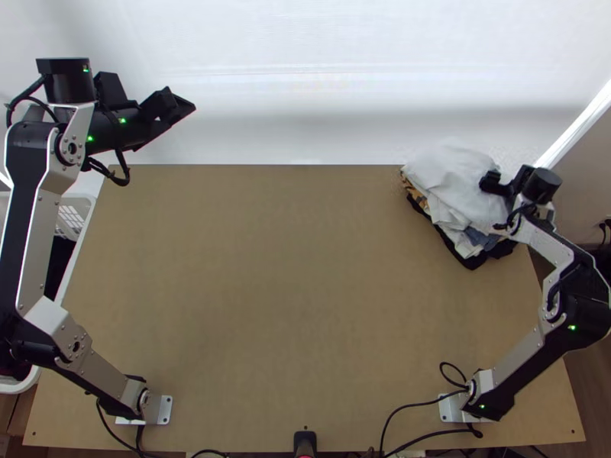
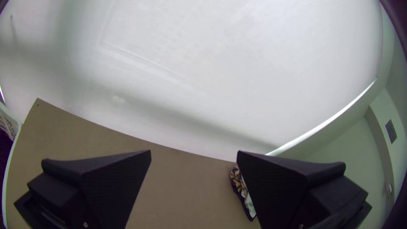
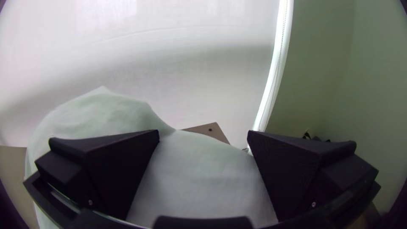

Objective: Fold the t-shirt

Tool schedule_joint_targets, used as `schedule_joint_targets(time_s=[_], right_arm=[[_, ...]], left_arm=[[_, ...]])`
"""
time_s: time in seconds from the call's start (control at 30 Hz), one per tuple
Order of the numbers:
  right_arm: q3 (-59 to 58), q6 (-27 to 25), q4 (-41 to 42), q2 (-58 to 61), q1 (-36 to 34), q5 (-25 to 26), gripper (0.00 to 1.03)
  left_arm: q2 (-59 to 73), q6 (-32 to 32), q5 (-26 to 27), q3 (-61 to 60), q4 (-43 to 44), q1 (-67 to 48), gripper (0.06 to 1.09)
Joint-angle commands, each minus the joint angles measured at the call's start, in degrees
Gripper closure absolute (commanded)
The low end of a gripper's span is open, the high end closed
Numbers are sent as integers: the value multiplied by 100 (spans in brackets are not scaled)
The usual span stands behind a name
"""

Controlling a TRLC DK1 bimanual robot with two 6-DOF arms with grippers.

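Observation:
A white cloth (image 1: 456, 183) lies on top of a stack of folded garments at the table's far right corner. My right gripper (image 1: 500, 185) is at the right side of that stack; in the right wrist view my right gripper (image 3: 203, 138) stands open, with the white cloth (image 3: 199, 174) beneath and between its fingers. My left gripper (image 1: 183, 107) is beyond the table's far left corner, away from the cloth; in the left wrist view my left gripper (image 2: 193, 154) is open with nothing held, and part of the stack (image 2: 242, 191) shows beside one finger.
The brown tabletop (image 1: 298, 282) spreads between the two arms. A white basket (image 1: 74, 212) with dark contents stands off the table's left edge. A pale curtain (image 1: 305, 76) hangs behind the far edge. Black cables (image 1: 416, 403) lie by the right arm's base.

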Motion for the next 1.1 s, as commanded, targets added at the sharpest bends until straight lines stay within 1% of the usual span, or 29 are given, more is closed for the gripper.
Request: schedule_joint_targets(time_s=[0.0,0.2,0.4,0.5,0.57,0.63,0.67,0.73,0.8,0.83,0.87,0.93,0.97,1.07], right_arm=[[-272,-161,191,142,-76,134,4],[-202,-258,191,98,-208,134,4],[290,-267,120,-711,-243,134,4],[589,-117,-266,-1203,-182,125,4],[809,102,-609,-1554,-129,81,4],[1081,260,-1022,-1915,-85,-69,4],[1178,340,-1145,-2090,-50,-69,4],[1292,340,-1453,-2504,73,-69,4],[1336,287,-1629,-2952,170,-69,4],[1336,164,-1708,-3207,328,-69,4],[1310,-3,-1725,-3426,425,-69,4],[1240,-399,-1954,-3892,662,-69,4],[1196,-513,-2068,-4138,776,-69,4],[739,-513,-2165,-4964,961,-60,4]], left_arm=[[-233,-31,-22,158,-5,36,10],[-276,-66,-22,158,-23,106,10],[-435,-75,-22,158,-23,220,10],[-575,-57,-162,158,4,291,10],[-707,127,-391,114,21,308,10],[-892,373,-655,9,100,308,10],[-988,382,-698,-44,162,326,10],[-1191,514,-874,-158,223,440,10],[-1489,707,-1296,-440,487,493,10],[-1683,778,-1507,-615,663,519,10],[-1894,866,-1613,-826,830,581,10],[-2360,936,-1621,-1336,1199,853,10],[-2650,962,-1621,-1679,1436,1055,10],[-3660,1367,-1621,-3024,2350,1548,10]])
